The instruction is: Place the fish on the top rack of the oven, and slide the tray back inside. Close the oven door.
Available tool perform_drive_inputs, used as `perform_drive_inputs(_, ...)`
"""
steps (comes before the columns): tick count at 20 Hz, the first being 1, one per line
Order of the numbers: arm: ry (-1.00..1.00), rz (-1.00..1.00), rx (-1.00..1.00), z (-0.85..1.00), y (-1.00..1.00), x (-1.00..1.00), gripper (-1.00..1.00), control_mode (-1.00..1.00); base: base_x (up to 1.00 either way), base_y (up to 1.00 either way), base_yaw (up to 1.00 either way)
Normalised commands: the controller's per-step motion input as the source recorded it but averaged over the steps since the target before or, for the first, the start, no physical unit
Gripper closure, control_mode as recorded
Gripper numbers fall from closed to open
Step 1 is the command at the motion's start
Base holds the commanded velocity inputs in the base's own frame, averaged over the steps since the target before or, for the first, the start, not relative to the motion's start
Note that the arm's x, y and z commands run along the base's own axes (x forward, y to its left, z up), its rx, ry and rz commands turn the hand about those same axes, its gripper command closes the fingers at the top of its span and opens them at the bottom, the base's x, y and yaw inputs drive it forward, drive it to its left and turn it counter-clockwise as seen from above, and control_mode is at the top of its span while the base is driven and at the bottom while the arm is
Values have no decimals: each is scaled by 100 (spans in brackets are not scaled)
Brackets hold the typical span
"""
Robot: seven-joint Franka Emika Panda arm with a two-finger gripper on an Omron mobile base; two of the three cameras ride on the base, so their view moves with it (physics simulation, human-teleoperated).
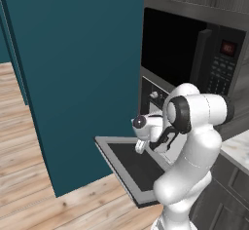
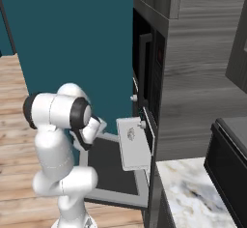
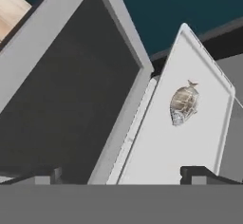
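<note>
Currently: fish (image 3: 184, 104) lying on tray (image 3: 161, 152), pulled out above lowered oven door (image 3: 71, 95); tool (image 3: 124, 174) spread, empty. Microwave (image 1: 219, 63) display red, writing unreadable.

black microwave (image 1: 214, 61), teal wall (image 1: 78, 53), marble counter (image 2: 193, 193)

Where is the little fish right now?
The fish lies on the pale tray, which sticks out of the oven above the open oven door, right of it in the hand view.
</note>
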Motion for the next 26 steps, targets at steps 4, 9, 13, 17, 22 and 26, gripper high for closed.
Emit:
perform_drive_inputs(4,23,7,-13,7,40,3,-100,-100,0,0,0)
perform_drive_inputs(9,29,11,-15,0,8,43,-100,-100,0,0,0)
perform_drive_inputs(13,18,14,-18,0,0,39,-100,-100,0,0,0)
perform_drive_inputs(17,1,19,-18,-20,-9,4,-100,-100,0,0,0)
perform_drive_inputs(22,5,21,-7,-33,-37,0,-100,-100,0,0,0)
perform_drive_inputs(26,18,24,0,-41,-63,0,-100,-100,0,0,0)
